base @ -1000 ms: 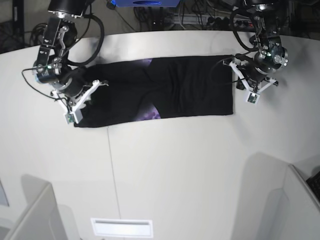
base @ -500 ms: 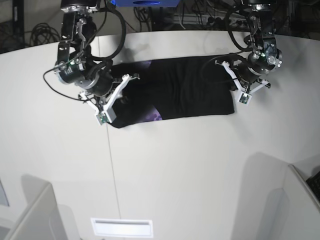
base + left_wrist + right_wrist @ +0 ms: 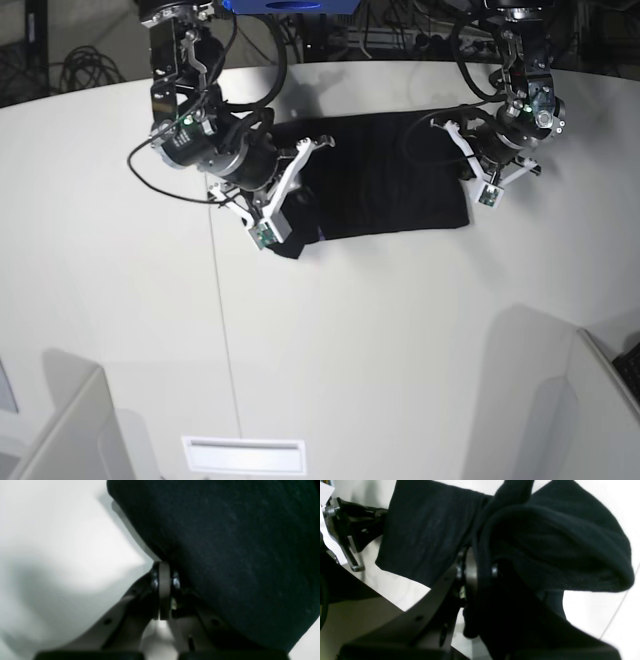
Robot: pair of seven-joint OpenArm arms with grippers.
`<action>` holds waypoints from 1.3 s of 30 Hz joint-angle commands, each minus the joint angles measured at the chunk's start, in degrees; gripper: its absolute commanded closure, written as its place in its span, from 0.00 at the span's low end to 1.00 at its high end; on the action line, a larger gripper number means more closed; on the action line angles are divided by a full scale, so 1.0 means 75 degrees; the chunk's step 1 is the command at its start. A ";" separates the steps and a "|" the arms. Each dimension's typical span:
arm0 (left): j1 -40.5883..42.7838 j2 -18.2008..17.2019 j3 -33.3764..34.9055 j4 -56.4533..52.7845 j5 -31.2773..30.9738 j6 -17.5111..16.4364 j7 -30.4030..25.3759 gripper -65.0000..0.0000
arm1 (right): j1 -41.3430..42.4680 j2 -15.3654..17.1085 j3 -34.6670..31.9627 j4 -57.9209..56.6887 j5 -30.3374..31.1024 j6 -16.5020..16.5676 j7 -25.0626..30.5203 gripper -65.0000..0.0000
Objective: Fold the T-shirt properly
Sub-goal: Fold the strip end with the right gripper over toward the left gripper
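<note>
The black T-shirt (image 3: pixel 390 175) lies on the white table (image 3: pixel 350 340) as a folded band, plain side up. Its left end is bunched and raised in my right gripper (image 3: pixel 292 205). In the right wrist view that gripper (image 3: pixel 481 562) is shut on a thick fold of T-shirt (image 3: pixel 557 542), with the flat part stretching away behind. My left gripper (image 3: pixel 467 145) is at the shirt's right edge. Seen from the left wrist, it (image 3: pixel 163 566) is shut, at the hem of the cloth (image 3: pixel 237 542), which lies on the table.
A thin seam (image 3: pixel 222 330) runs down the table from under the right arm. Cables and a blue box (image 3: pixel 290 5) sit behind the far edge. Grey panels (image 3: pixel 60 430) stand at the near corners, with a white slot (image 3: pixel 243 455) between them.
My right gripper has carried the shirt's left end rightward over the rest, so the band is much shorter. My left gripper has shifted slightly left at the right edge.
</note>
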 commanded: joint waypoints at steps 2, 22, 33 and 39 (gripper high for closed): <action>0.0060 -0.0035 0.0011 -0.0015 0.0076 -0.0042 0.0240 1.00 | 0.0044 -0.0033 -0.0300 0.0139 0.0131 -0.0025 0.0525 1.00; 0.0084 -0.0035 0.0069 -0.0027 0.0076 -0.0042 0.0240 1.00 | 0.0395 -0.0033 -0.2433 0.0068 0.0131 -0.0564 0.1147 1.00; 0.0084 -0.0023 0.0069 -0.0027 0.0076 -0.0042 0.0240 1.00 | 0.0688 -0.0314 -0.2926 -0.0377 0.0131 -0.0564 0.1369 1.00; 0.0084 -0.0023 0.0069 0.0020 0.0076 -0.0042 0.0240 1.00 | 0.0853 -0.0420 -0.3195 -0.0600 0.0131 -0.0564 0.1451 1.00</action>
